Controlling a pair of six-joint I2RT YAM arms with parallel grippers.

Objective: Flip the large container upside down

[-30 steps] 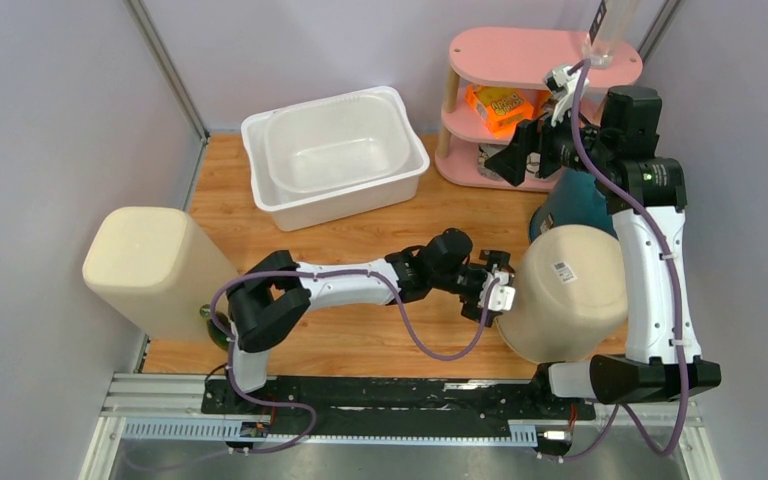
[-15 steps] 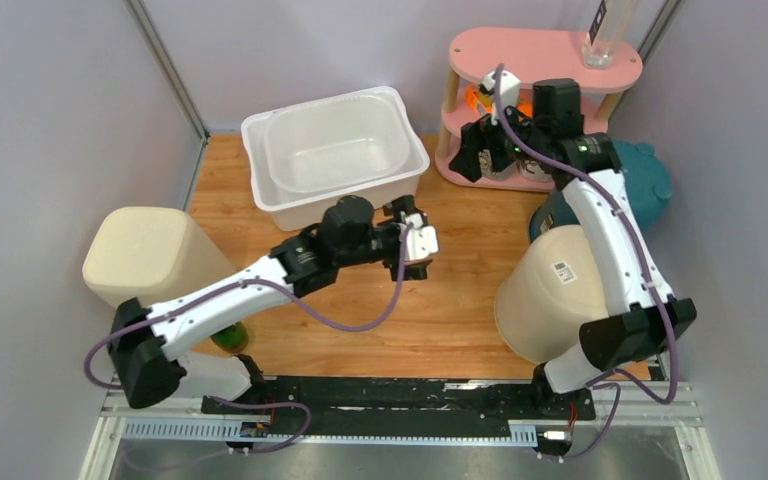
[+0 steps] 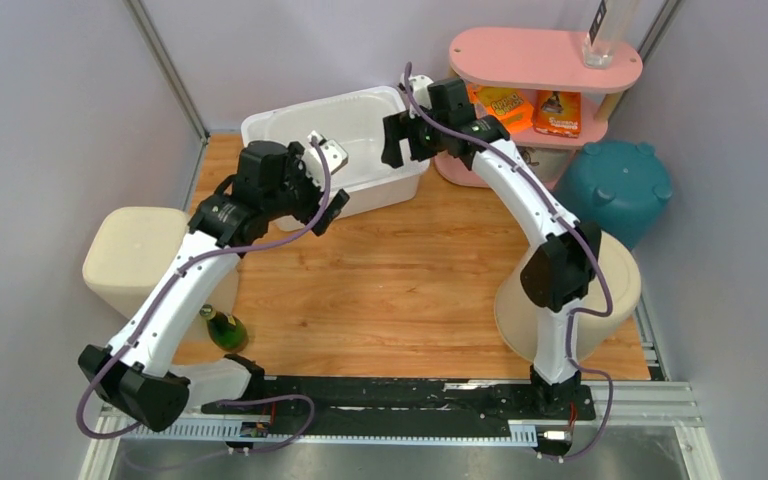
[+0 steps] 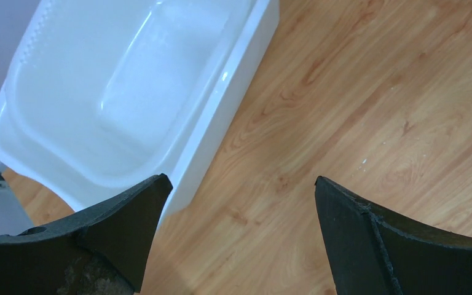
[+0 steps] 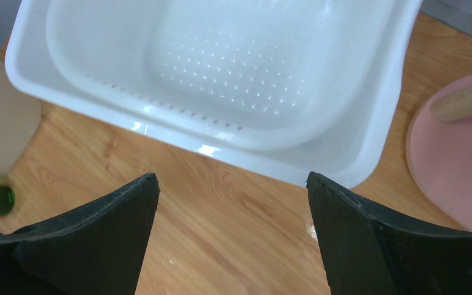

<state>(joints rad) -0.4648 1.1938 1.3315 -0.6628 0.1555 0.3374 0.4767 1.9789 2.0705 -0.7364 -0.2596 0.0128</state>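
On the wooden desk (image 3: 410,290), at the far left, stands a beige bin (image 3: 145,265), and a green bottle (image 3: 222,328) lies just beside its near corner. The large container (image 3: 365,105) is at the far side of the desk, left of the middle, upright with its opening up. A white perforated basket (image 5: 246,55) sits nested inside it. To the right is a pink shelf (image 3: 550,55) with two snack packets (image 3: 500,100) on its middle level. A teal pot (image 3: 620,185) is in front of the shelf, and a second beige bin (image 3: 615,285) stands near the right arm's base.

The left gripper (image 4: 239,181) hangs over the bare desk just beside the near wall of the container. Its jaws are wide apart and hold nothing. The right gripper (image 5: 230,178) hangs above the container's other near side. Its jaws are also wide apart and empty. Whether either one touches the container, I cannot tell.

Count: two beige bins, one bottle, one container, one basket, one shelf, two packets, one teal pot.
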